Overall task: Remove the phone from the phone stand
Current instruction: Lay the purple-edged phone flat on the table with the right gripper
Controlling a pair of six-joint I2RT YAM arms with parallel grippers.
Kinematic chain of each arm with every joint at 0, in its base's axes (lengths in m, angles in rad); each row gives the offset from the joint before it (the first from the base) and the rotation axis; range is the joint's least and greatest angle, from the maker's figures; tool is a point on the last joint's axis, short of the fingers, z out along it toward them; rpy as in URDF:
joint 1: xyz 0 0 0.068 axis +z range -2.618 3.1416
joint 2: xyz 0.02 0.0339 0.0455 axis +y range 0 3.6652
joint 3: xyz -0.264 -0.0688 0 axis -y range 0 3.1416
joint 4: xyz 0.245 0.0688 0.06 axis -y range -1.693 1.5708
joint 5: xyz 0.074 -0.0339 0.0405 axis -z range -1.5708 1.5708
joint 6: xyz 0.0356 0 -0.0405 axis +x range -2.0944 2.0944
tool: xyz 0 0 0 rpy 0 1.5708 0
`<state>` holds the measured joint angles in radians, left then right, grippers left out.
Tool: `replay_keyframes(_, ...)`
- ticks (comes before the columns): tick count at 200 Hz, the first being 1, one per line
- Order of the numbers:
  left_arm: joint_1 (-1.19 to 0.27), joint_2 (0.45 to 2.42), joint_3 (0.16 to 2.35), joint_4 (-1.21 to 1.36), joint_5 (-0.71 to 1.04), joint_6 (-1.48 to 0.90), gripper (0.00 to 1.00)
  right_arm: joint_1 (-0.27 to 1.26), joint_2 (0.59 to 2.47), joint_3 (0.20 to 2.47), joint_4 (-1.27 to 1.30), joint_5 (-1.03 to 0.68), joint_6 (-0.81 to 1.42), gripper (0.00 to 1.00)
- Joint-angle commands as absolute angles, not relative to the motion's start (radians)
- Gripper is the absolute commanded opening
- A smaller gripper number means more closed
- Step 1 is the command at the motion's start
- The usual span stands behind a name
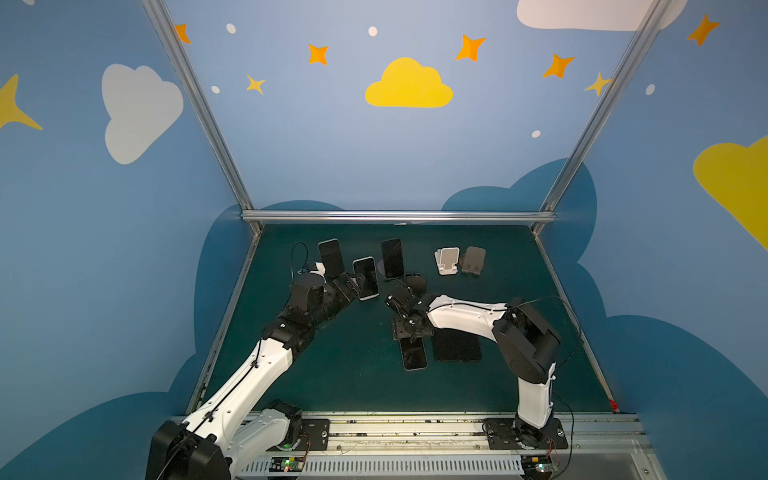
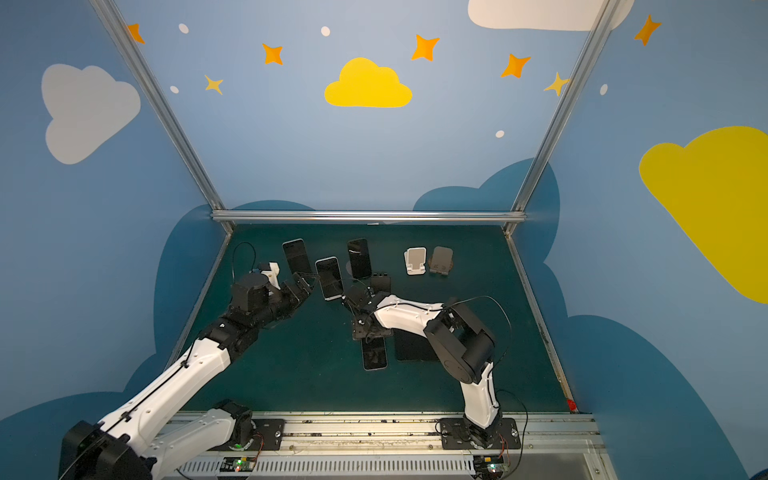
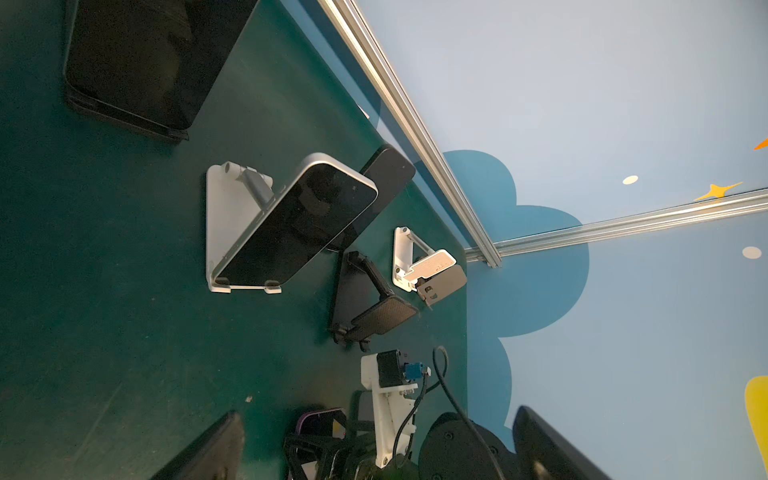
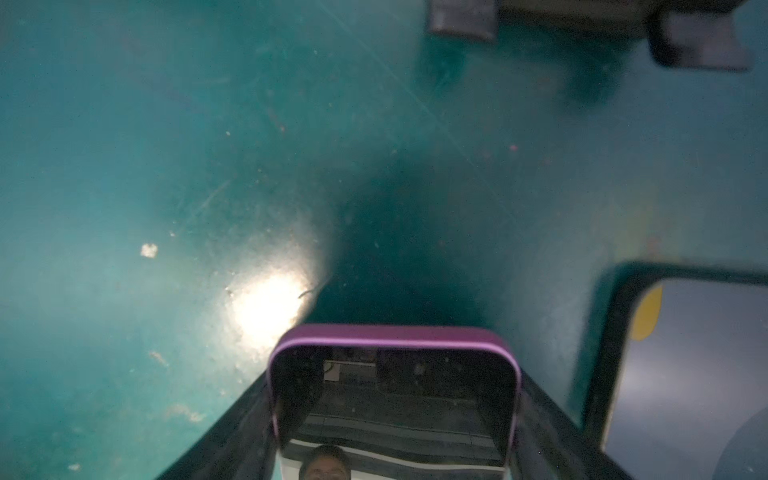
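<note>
Lying flat on the near table (image 1: 357, 374), a purple-edged phone (image 4: 395, 399) is flanked by the right gripper (image 1: 411, 332); whether it is clamped or loose cannot be told. Further back, the left gripper (image 1: 351, 286) is held wide apart beside the silver-edged phone (image 3: 291, 232), which is propped on its white stand (image 3: 224, 232). The phone is judged rigid, slick and breakable. The long side edges are best pinched, then it is lifted clear of the lip.

Both top views overlook the table (image 1: 340, 374) — wrist views sit close.
</note>
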<state>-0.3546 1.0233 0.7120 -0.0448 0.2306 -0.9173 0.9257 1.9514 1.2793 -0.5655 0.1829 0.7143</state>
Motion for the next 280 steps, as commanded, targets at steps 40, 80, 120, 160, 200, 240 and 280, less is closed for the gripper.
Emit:
replay_keyframes(40,-0.356,1.02,0.716,-0.041,0.228,-0.908,1.0,0.898,2.041,1.2,-0.546,0.168,0.711,0.75)
replay_keyframes(80,-0.357,1.022,0.717,-0.04,0.227,-0.908,1.0,0.883,2.005,1.172,-0.525,0.159,0.693,0.77)
replay_keyframes(120,-0.356,1.021,0.718,-0.044,0.222,-0.907,1.0,0.882,2.026,1.197,-0.535,0.162,0.697,0.76)
replay_keyframes(160,-0.356,1.015,0.715,-0.044,0.222,-0.908,1.0,0.899,2.065,1.266,-0.639,0.262,0.719,0.76)
replay_keyframes(200,-0.356,1.016,0.718,-0.043,0.231,-0.913,1.0,0.918,2.106,1.313,-0.68,0.294,0.729,0.76)
replay_keyframes(240,-0.357,1.011,0.716,-0.04,0.232,-0.914,1.0,0.917,2.127,1.351,-0.712,0.25,0.663,0.77)
replay_keyframes(280,-0.356,1.009,0.716,-0.04,0.234,-0.916,1.0,0.905,2.187,1.402,-0.793,0.223,0.626,0.78)
